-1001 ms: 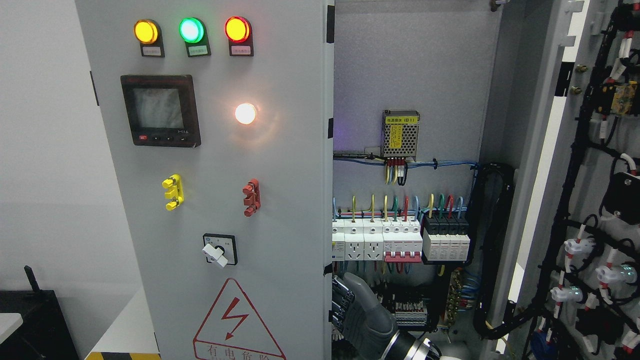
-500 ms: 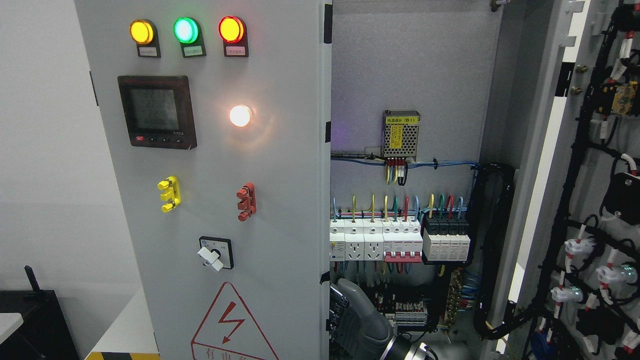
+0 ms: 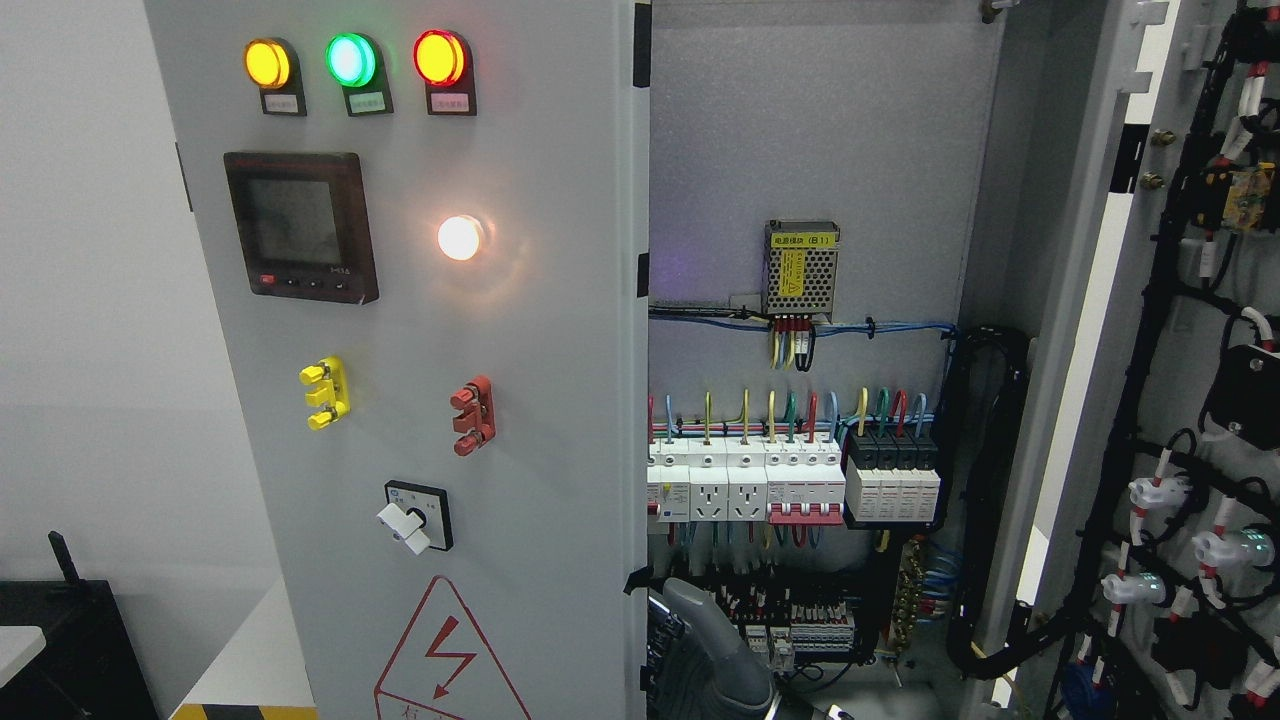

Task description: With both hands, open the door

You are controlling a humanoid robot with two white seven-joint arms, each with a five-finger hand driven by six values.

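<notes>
The single head camera faces the cabinet door (image 3: 430, 350) close up, looking level into its open interior.

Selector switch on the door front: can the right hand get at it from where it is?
Probably not directly. The right hand sits low at the door's free edge, on the cabinet side, and the door panel stands between it and the selector switch on the outer face. It would have to come round the edge.

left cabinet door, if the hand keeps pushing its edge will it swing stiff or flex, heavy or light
The left door looks like a rigid sheet-metal panel, so it should swing as one piece rather than flex. It carries a meter, lamps and switches, so probably fairly heavy, with some momentum. The hand sits low at its free edge, far from the hinges, so pushing should be fairly easy.
</notes>
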